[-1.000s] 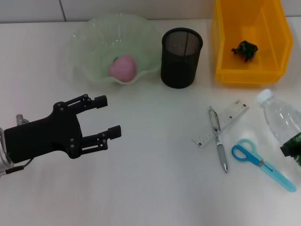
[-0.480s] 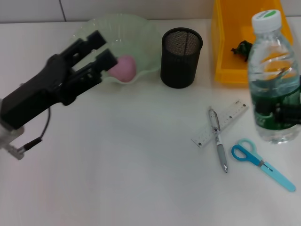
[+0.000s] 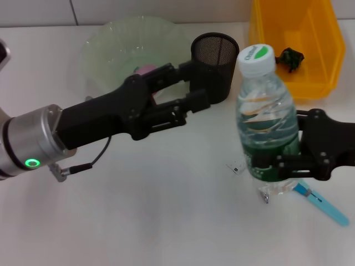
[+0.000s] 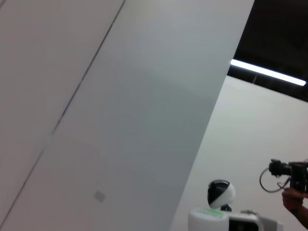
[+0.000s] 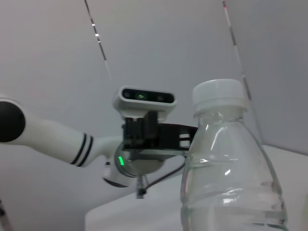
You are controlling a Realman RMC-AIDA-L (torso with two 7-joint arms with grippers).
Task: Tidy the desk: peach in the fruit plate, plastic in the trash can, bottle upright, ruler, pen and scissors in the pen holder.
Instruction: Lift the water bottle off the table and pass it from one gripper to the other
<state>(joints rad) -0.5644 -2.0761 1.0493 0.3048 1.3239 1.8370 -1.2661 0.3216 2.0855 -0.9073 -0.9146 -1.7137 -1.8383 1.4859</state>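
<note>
A: Largest items first?
B: Left gripper, fingers apart, stretched over the tabletop beside the pen holder near the far edge. Fruit plate, far-left, peach inside.
A: Then?
B: Trash can, far-right corner, plastic inside. Bottle upright toward the right edge, right gripper clamped on it. Scissors just beside, partly hidden

No text can be read with certainty. The white cap of the water bottle carries a small green printed mark, too small to make out. The bottle's dark green label shows no readable words.
</note>
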